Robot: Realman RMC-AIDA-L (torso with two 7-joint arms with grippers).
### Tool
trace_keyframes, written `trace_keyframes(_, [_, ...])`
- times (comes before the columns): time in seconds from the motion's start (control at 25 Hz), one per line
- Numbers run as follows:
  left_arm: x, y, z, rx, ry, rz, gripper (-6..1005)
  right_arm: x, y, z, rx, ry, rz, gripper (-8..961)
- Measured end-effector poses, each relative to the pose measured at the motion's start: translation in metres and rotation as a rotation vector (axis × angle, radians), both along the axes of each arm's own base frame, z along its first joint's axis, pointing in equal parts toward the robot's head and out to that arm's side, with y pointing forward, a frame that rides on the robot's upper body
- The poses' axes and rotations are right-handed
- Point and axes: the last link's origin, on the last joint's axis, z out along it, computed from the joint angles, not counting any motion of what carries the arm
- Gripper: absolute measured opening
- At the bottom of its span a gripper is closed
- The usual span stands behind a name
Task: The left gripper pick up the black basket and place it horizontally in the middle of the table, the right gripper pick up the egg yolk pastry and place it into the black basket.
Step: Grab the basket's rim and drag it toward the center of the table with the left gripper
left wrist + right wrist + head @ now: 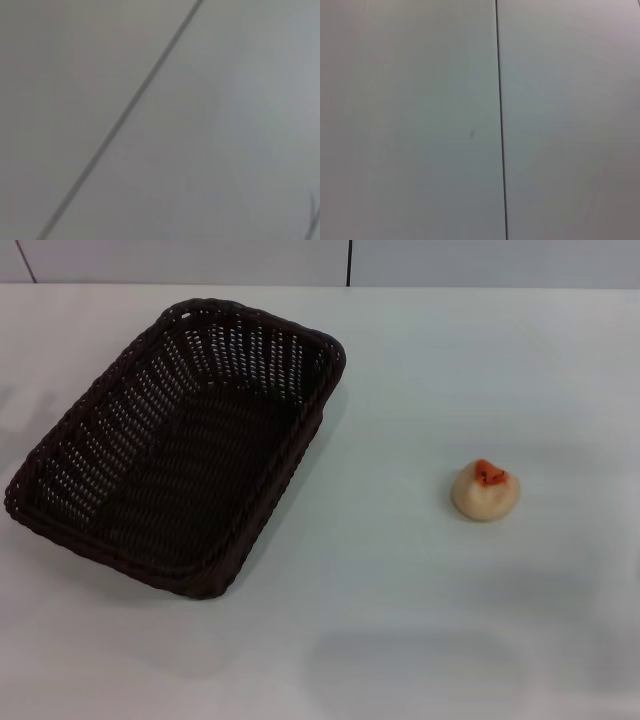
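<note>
The black basket [180, 445] lies on the white table [400, 620] at the left, set at a slant with its long side running from near left to far right. It is empty. The egg yolk pastry [485, 490], a small pale bun with an orange-red spot on top, sits alone on the table to the right of the basket. Neither gripper shows in the head view. Both wrist views show only a plain grey-white surface crossed by a thin dark seam.
The table's far edge meets a pale wall with a dark vertical seam [349, 262]. Bare tabletop lies between the basket and the pastry and along the near side.
</note>
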Motion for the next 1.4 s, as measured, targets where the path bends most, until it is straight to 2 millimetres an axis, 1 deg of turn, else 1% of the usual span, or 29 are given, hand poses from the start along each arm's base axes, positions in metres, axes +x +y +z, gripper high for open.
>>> trace_keyframes(0.12, [0.012, 0.012, 0.011, -0.106, -0.026, -0.010, 720, 0.000, 0.000, 0.000, 0.000, 0.000, 0.000, 506])
trace_keyframes(0.16, [0.020, 0.021, 0.018, -0.164, -0.027, -0.009, 718, 0.000, 0.000, 0.000, 0.000, 0.000, 0.001, 506])
trace_keyframes(0.2, [0.020, 0.021, 0.018, -0.164, -0.027, -0.009, 718, 0.000, 0.000, 0.000, 0.000, 0.000, 0.001, 506])
trace_keyframes(0.28, [0.028, 0.030, 0.024, -0.218, -0.013, 0.001, 718, 0.000, 0.000, 0.000, 0.000, 0.000, 0.002, 506])
trace_keyframes(0.4, [0.043, 0.044, 0.031, -0.301, 0.034, 0.031, 718, -0.001, 0.001, 0.000, 0.000, 0.001, 0.004, 506])
trace_keyframes(0.56, [0.062, 0.061, 0.034, -0.406, 0.137, 0.079, 718, -0.002, 0.002, 0.000, 0.000, 0.005, 0.008, 506])
trace_keyframes(0.72, [0.081, 0.079, 0.031, -0.518, 0.321, 0.155, 718, -0.003, 0.002, -0.001, 0.000, 0.007, 0.011, 506])
trace_keyframes(0.84, [0.092, 0.088, 0.024, -0.570, 0.452, 0.198, 718, -0.004, 0.003, 0.000, 0.000, 0.006, 0.012, 505])
trace_keyframes(0.96, [0.099, 0.095, 0.018, -0.598, 0.545, 0.216, 719, -0.004, 0.003, 0.000, 0.001, 0.007, 0.013, 505])
trace_keyframes(1.12, [0.105, 0.100, 0.008, -0.639, 0.637, 0.231, 719, -0.003, 0.003, 0.001, 0.002, 0.006, 0.011, 505])
trace_keyframes(1.4, [0.105, 0.102, -0.007, -0.700, 0.734, 0.252, 719, -0.003, 0.003, 0.001, 0.003, 0.005, 0.010, 505])
